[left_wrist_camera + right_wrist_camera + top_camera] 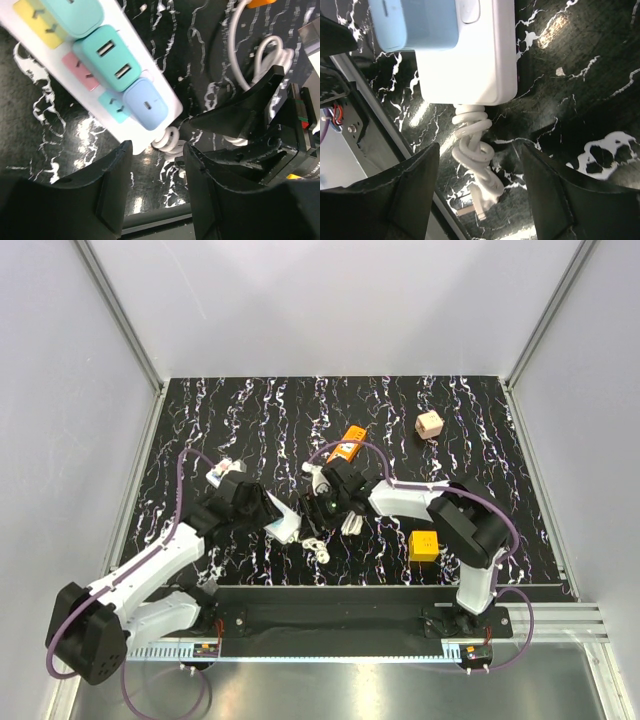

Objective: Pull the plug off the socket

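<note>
Both sets of jaws stand apart, closed on nothing. Flat on the dark marbled table [480,440], left of centre, lies the socket [470,65], where the two arms converge. Its last outlet holds a light blue plug [146,104], probably the one to pull. The left gripper [156,150] hovers over that end, seemingly placed to steady the strip. The right gripper [480,150] straddles the coiled cord [470,131] just past the strip's end, without touching it. Both arms reach inward with wrists pitched down, nearly meeting.
</note>
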You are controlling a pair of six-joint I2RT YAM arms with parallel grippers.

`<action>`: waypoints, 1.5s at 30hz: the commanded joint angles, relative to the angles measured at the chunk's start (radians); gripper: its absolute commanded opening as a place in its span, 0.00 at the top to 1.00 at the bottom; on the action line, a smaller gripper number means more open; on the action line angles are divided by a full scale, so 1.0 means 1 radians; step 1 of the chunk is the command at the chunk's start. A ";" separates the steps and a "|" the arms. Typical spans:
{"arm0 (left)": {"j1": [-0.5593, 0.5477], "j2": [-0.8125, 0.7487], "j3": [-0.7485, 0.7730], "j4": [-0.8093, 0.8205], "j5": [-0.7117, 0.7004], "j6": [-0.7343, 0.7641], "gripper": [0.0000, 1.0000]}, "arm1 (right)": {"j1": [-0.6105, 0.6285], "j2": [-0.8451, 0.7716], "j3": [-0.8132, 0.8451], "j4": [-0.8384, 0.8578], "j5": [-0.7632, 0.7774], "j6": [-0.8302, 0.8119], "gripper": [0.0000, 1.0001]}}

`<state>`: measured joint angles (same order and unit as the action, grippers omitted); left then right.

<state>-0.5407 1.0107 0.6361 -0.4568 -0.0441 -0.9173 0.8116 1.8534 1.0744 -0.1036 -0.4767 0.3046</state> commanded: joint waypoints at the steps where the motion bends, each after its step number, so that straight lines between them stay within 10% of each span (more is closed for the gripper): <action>1: -0.013 0.023 0.056 -0.028 -0.053 -0.020 0.50 | 0.015 0.021 -0.011 0.085 -0.025 -0.022 0.28; 14: -0.030 0.124 0.169 -0.125 -0.122 -0.020 0.48 | 0.015 0.043 -0.099 0.183 0.064 -0.015 0.36; 30: -0.030 -0.030 0.123 -0.123 -0.157 -0.052 0.47 | 0.015 0.060 0.165 -0.174 0.639 -0.099 0.39; 45: -0.030 -0.064 0.168 -0.135 -0.159 0.199 0.46 | 0.072 -0.307 -0.168 0.094 0.092 0.260 0.38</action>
<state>-0.5678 0.9329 0.7460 -0.6056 -0.1871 -0.8509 0.8608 1.5375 0.9535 -0.1417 -0.2043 0.4553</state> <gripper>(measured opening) 0.536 0.632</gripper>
